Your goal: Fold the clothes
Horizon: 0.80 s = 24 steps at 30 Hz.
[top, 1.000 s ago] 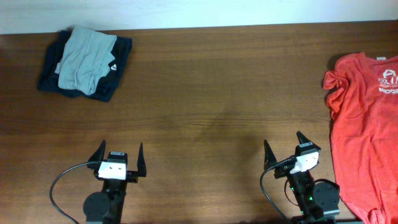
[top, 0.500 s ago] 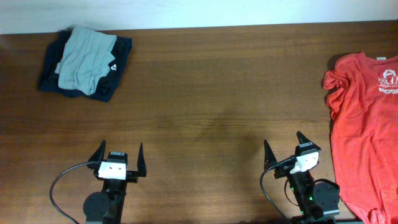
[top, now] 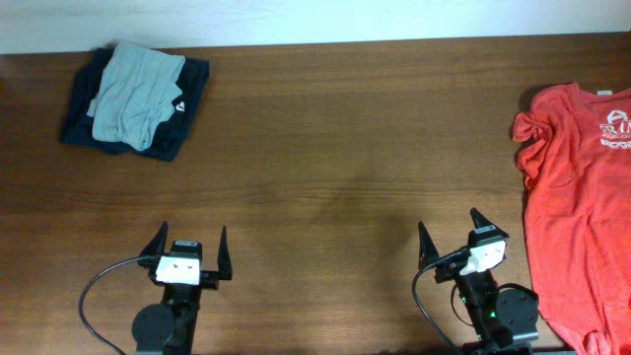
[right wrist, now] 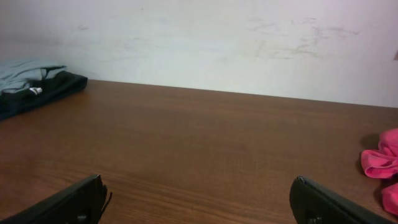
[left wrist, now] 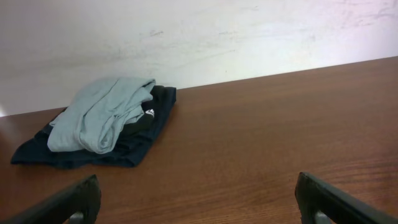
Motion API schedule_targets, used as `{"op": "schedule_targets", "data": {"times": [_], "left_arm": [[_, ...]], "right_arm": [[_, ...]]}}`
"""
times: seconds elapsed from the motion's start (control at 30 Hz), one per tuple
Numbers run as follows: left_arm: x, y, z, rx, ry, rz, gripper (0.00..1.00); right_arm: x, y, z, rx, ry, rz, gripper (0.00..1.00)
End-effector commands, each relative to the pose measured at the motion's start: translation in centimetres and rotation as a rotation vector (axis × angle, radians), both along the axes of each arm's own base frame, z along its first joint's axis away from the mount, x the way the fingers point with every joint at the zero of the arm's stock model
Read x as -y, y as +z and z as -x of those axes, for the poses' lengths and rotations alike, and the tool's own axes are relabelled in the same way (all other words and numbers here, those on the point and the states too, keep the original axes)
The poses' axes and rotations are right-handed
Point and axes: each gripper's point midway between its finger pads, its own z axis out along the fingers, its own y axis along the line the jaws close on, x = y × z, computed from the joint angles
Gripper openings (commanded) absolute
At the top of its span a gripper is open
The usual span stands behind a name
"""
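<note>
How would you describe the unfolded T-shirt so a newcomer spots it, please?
On the wooden table, look to the right edge, past the right gripper. The orange-red T-shirt lies spread there with white lettering; the grey-and-navy pile sits far left.

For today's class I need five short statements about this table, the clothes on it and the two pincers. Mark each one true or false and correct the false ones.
1. The red T-shirt lies at the right side of the table. True.
2. The left pincer grips the red T-shirt. False: it is open, empty and far from it.
3. A grey garment lies on a dark garment at the far left. True.
4. The right pincer is shut. False: it is open, with nothing in it.
5. The red T-shirt is neatly folded. False: it lies spread out and rumpled.
</note>
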Motion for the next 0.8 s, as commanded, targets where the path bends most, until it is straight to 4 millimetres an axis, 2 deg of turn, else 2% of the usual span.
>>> {"op": "schedule_targets", "data": {"times": [0.0, 0.37, 0.43, 0.57, 0.77], "left_arm": [[-0.1, -0.1, 0.0, 0.002, 0.005, -0.017, 0.99], [-0.1, -0.1, 0.0, 0.002, 0.005, -0.017, 0.99], [-0.1, -0.1, 0.0, 0.002, 0.004, -0.017, 0.99], [-0.1, -0.1, 0.0, 0.002, 0.005, -0.017, 0.99], [-0.1, -0.1, 0.0, 0.002, 0.005, -0.017, 0.99]], "right_arm": [[0.3, -0.2, 0.0, 0.000, -0.015, 0.006, 0.99], [0.6, -0.2, -0.1, 0.000, -0.035, 0.008, 0.99], [1.7, 0.5, -0.3, 0.028, -0.099, 0.019, 0.99], [2.1, 2.0, -0.3, 0.079, -0.125, -0.037, 0.99], [4.2, 4.6, -0.1, 0.116, -0.240, -0.088, 0.98]]}}
